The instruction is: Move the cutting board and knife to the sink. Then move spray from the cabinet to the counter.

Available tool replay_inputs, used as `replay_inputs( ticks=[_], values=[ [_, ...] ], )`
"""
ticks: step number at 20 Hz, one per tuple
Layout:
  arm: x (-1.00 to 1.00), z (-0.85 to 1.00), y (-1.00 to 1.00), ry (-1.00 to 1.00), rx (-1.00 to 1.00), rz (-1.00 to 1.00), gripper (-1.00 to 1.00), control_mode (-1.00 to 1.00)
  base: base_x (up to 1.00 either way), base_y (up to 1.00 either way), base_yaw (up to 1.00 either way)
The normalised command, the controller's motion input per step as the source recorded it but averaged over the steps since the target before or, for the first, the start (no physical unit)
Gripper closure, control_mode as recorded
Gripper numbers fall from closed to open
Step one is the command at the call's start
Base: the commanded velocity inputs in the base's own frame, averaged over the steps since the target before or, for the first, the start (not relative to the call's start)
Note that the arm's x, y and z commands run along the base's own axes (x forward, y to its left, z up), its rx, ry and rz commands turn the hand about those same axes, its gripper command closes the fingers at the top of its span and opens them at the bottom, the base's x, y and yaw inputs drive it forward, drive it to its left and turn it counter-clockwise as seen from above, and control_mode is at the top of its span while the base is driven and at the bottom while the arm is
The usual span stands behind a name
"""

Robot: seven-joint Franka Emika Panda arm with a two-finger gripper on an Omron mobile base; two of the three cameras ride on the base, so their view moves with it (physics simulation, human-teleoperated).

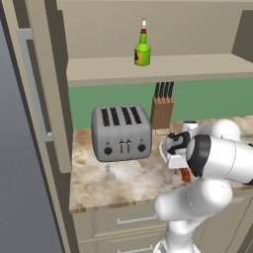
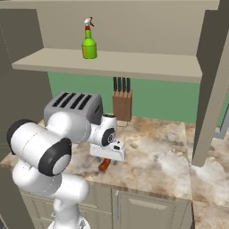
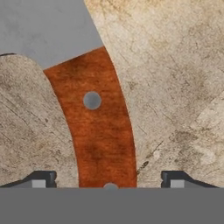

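So the end effector (image 3: 108, 179) is right down over the knife (image 3: 98, 127) in the hand view, fingers (image 3: 41, 178) spread wide apart, one on each side of the reddish-brown handle, neither touching it. The handle runs up the middle of the frame, and the grey blade fills the upper left corner. The knife lies flat on the marbled desk (image 3: 175, 87).

In the right base view the hand sits low over the desk (image 2: 156, 147), left of centre, with a bit of the brown handle (image 2: 104, 165) poking out under it. In the left base view the same bit shows at centre right (image 1: 185, 174).

The green spray bottle (image 2: 89, 44) stands upright on the cabinet shelf (image 2: 134, 65) in the upper left. Toaster (image 1: 121, 132) is at centre left of the left base view, with the knife block (image 1: 162, 107) just to its right, against the green wall.
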Motion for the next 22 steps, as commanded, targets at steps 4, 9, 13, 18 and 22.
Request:
replay_inputs(
  ticks=[4, 9, 13, 18, 22],
  values=[
    [0.00, -0.28, 0.00, 0.00, 0.00, -0.10, -1.00, -1.00, 0.00, 0.00, 0.00],
    [-0.20, -0.37, 0.05, -0.02, -0.02, -0.09, 1.00, -1.00, 0.00, 0.00, 0.00],
    [-0.28, -0.42, 0.21, -0.03, -0.10, -0.07, 1.00, -1.00, 0.00, 0.00, 0.00],
    [-0.41, -0.45, 0.19, -0.01, -0.10, -0.04, 1.00, -1.00, 0.00, 0.00, 0.00],
    [-0.41, -0.41, 0.14, 0.00, -0.06, -0.03, 1.00, -1.00, 0.00, 0.00, 0.00]
  ],
)
